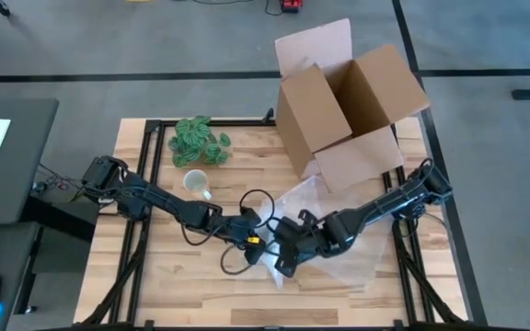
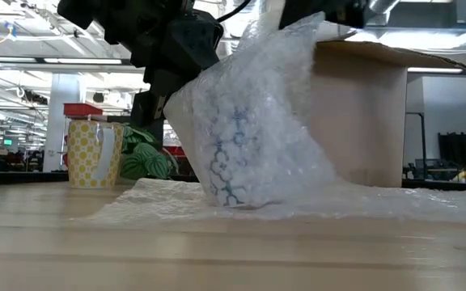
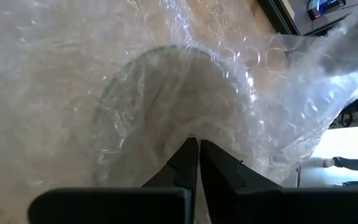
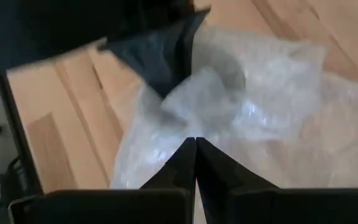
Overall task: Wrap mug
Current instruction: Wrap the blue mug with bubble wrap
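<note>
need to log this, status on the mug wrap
Left gripper shut on bubble wrap. Right gripper shut on same sheet. Wrapped mug upright mid-table. Yellow mug, plant, box stand clear.

wooden table (image 1: 164,285) | bubble wrap (image 1: 339,267), yellow mug (image 1: 194,182), plant (image 1: 199,142), cardboard box (image 1: 348,115)

Open cardboard box (image 1: 348,110), leafy plant (image 1: 199,142) (both resting on table (image 1: 191,294)).
</note>
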Available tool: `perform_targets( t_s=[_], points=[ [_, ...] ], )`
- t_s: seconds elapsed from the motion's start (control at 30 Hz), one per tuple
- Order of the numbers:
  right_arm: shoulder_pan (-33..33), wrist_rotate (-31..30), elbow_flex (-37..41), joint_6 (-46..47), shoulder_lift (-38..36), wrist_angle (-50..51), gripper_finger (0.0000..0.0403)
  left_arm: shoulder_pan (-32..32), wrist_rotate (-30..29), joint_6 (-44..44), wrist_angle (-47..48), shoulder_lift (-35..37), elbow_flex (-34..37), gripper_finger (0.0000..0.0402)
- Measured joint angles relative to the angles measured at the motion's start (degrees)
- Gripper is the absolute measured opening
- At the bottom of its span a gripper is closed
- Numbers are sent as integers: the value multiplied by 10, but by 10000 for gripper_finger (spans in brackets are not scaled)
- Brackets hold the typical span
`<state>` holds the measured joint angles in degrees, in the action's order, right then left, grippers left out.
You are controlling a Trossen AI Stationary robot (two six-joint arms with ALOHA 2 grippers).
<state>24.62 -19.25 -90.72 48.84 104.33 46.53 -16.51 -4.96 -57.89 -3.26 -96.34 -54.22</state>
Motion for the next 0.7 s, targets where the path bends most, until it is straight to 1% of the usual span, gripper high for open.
perform_targets(
  t_s=[0.13,0.3,0.4,0.5,0.7],
  points=[
    [-20,6,20,-36,-1,-60,0,0,0,5,-3,0,0,0],
    [-39,54,63,-53,1,-103,0,0,9,6,-3,3,1,0],
    [-47,71,89,-57,-1,-134,0,0,13,11,5,14,2,0],
    [-50,76,99,-59,0,-130,0,3,13,10,20,43,3,0],
    [-60,108,113,-67,0,-127,0,10,20,-25,50,121,3,0]
  ],
)
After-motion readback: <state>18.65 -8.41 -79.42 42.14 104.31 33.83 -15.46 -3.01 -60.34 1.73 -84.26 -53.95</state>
